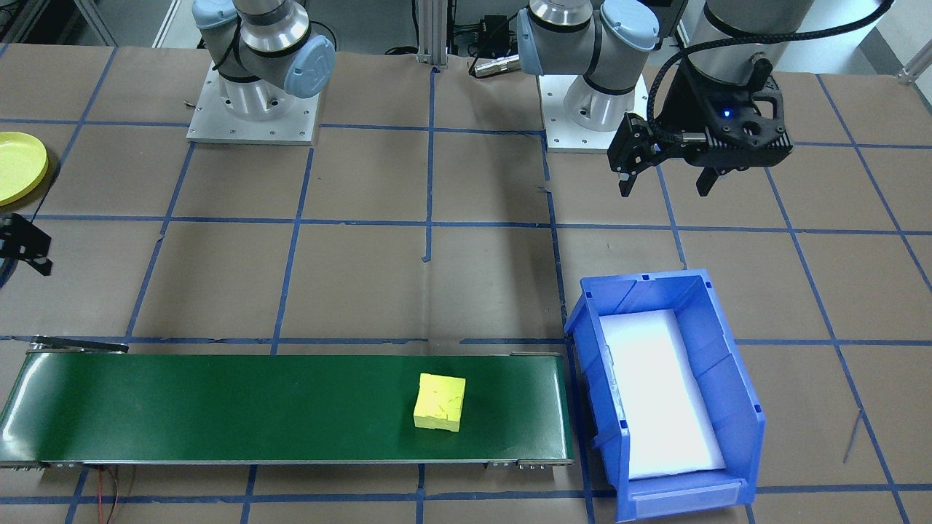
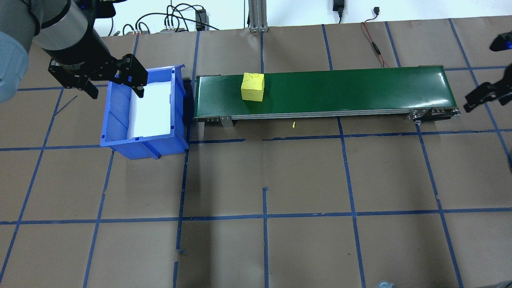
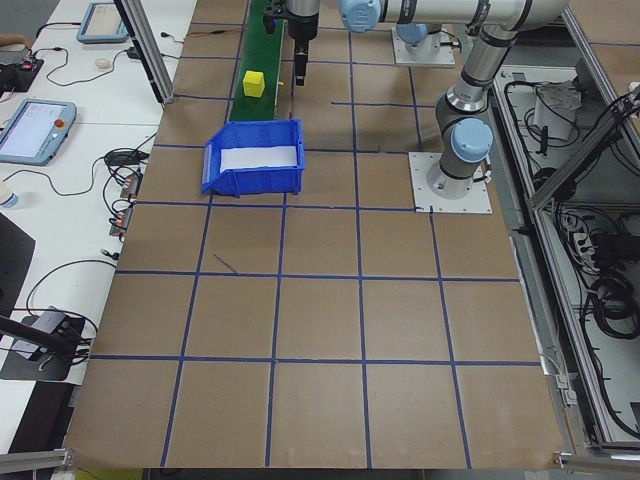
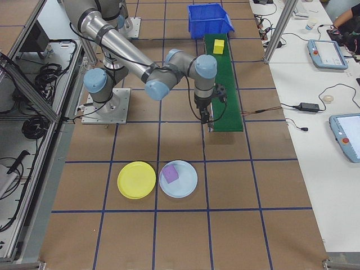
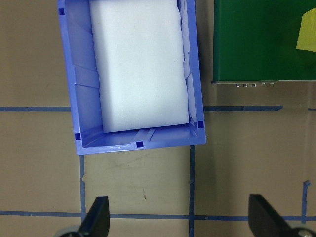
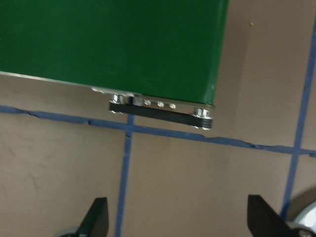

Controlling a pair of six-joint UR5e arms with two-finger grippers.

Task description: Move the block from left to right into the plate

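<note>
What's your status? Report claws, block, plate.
Left claw open, over the blue bin. Right claw open, at the belt's far end. Yellow block on belt, ungrasped. Yellow plate empty. Path clear.

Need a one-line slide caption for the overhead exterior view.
Yellow block rides the green conveyor near the blue bin; open left gripper hovers beside the bin.

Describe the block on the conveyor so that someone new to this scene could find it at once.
Find the long green conveyor belt near the table's far edge. Toward its end beside the blue bin sits the yellow block, a cube, the only object on the belt.
</note>
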